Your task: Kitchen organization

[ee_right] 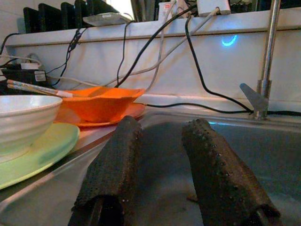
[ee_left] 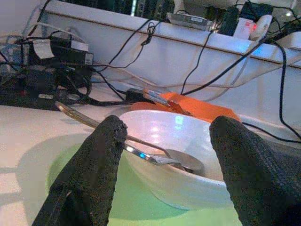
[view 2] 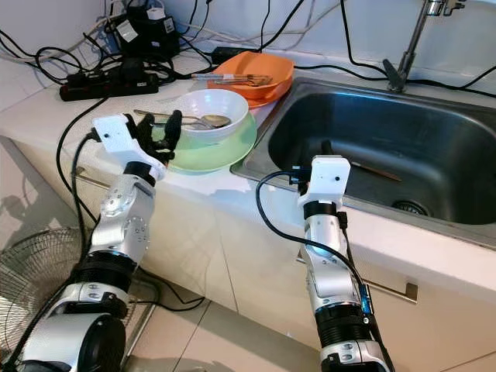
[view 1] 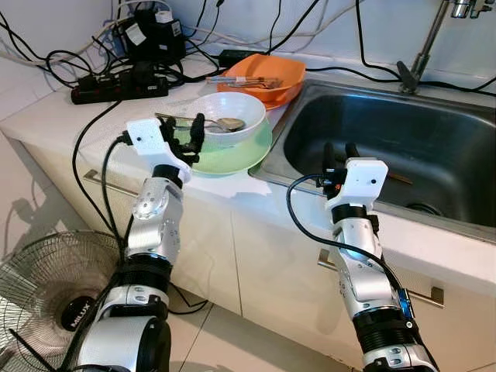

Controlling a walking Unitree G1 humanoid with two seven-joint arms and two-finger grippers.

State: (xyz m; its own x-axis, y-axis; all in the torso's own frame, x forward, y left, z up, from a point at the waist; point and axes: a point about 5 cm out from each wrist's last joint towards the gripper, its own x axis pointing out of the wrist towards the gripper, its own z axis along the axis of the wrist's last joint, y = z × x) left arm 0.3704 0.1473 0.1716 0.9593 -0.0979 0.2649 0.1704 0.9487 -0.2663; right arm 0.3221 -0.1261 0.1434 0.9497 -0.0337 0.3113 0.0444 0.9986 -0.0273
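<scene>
Left gripper [view 1: 188,133] fingers spread, nothing held, at the white bowl [view 1: 232,108] on the green plate [view 1: 252,151] by the sink [view 1: 387,132]. Right gripper [view 1: 339,155] apart, empty. Bowl prob fragile, slick; grab rim, avoid spoon [view 1: 225,122].

Sink [view 1: 434,139]: brushed stainless steel, satin sheen. White bowl [view 1: 229,111]: glossy, smooth glaze. Green plate [view 1: 252,151] and orange bowl [view 1: 271,71]: smooth, semi-gloss, plastic-looking. Spoon [ee_left: 160,159]: polished metal. Tabletop [view 1: 54,116]: smooth, pale, low sheen. Left tool fingers [ee_left: 96,169]: matt black, pebbled rubber-like texture.
</scene>
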